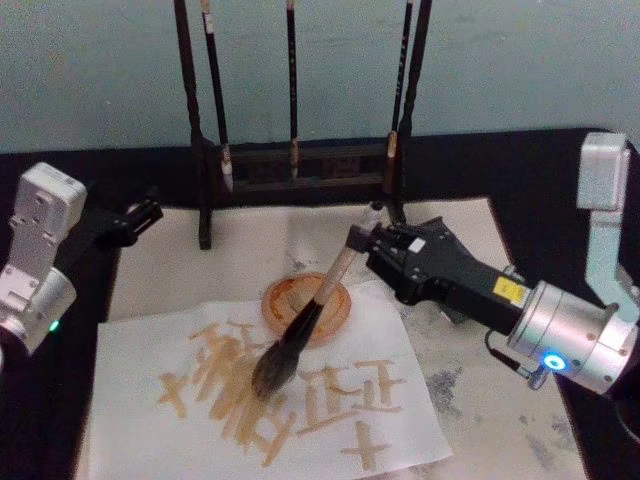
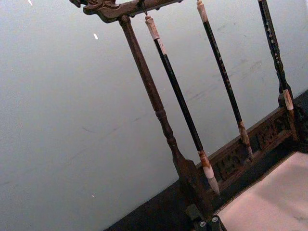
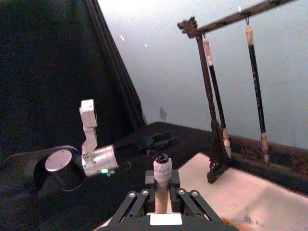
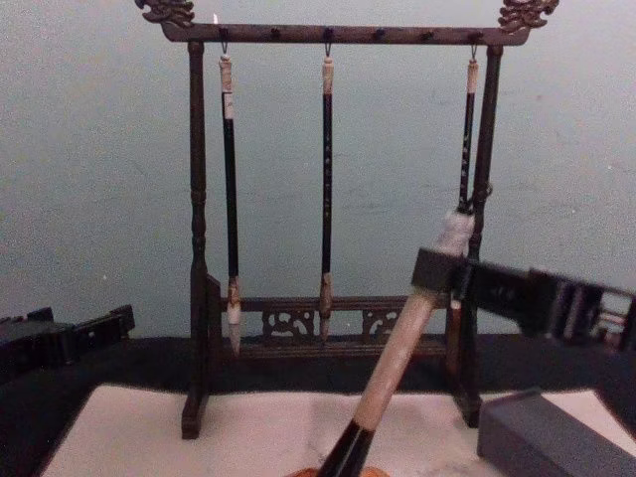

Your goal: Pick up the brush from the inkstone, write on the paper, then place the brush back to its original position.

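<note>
My right pincer (image 1: 362,238) grips brush (image 1: 318,300) high on handle, frame centre; likely stiff, light, bristles floppy. My left pincer (image 1: 140,215) parked, left edge.

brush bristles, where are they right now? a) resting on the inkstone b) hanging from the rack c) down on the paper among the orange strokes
c: the right gripper holds the brush by its handle, slanted down with the bristles at the paper among the orange strokes.

Head view looks steeply down, chest view level; both share the brush rack (image 1: 320,165) (image 4: 196,199).
</note>
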Action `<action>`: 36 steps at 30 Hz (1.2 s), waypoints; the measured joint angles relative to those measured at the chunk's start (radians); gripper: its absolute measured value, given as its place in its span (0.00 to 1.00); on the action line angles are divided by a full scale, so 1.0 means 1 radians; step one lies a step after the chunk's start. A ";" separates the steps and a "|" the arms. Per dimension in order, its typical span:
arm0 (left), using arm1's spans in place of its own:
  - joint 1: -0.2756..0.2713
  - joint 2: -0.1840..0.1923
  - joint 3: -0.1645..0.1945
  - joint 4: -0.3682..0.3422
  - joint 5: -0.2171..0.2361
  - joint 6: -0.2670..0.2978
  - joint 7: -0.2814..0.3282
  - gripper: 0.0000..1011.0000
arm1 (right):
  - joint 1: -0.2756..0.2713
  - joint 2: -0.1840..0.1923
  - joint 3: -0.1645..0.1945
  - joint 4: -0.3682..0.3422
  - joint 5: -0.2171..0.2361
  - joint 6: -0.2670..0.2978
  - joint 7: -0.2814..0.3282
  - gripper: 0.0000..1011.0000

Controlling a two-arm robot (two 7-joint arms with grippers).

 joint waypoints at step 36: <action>0.000 0.000 0.000 0.000 0.000 0.000 0.000 0.99 | -0.083 0.061 0.088 0.020 0.076 -0.041 -0.016 0.17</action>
